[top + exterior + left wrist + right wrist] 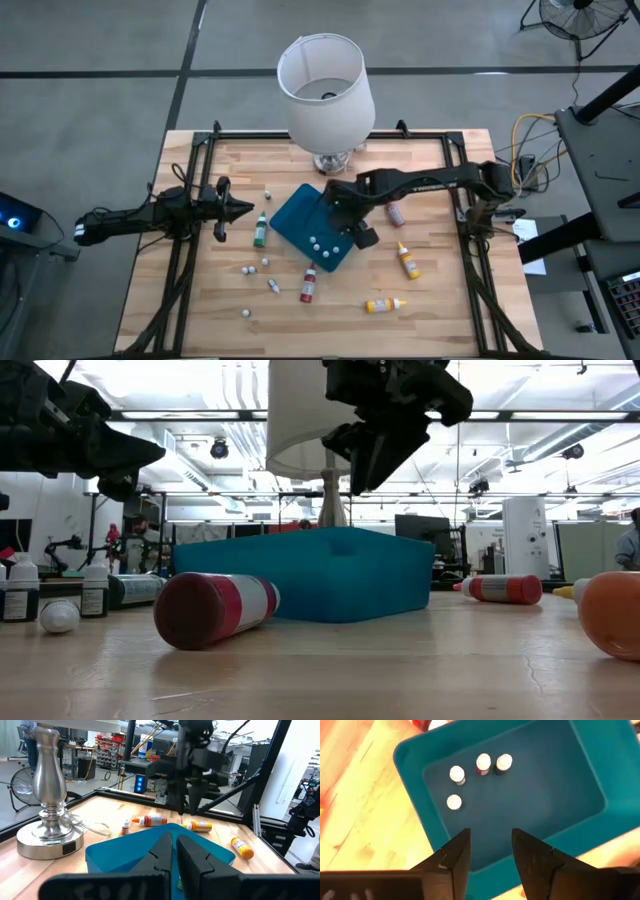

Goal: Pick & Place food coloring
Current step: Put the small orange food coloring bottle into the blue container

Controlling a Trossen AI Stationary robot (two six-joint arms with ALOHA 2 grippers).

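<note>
right pincer (490,851) open, over smooth teal tray (580,785)

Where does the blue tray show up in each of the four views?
High view: blue tray at table centre, under the right gripper.
Low view: tray mid-picture, behind a red bottle.
Left wrist view: tray beyond the shut fingers.
Right wrist view: tray fills the picture.
Shared landmark in all but the right wrist view: the lamp.

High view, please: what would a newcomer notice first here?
A white lamp towers at the table's far edge. Mid-table, the right hand hovers open over a blue tray holding four small bottles. Bigger bottles lie scattered on the wood around it.
</note>
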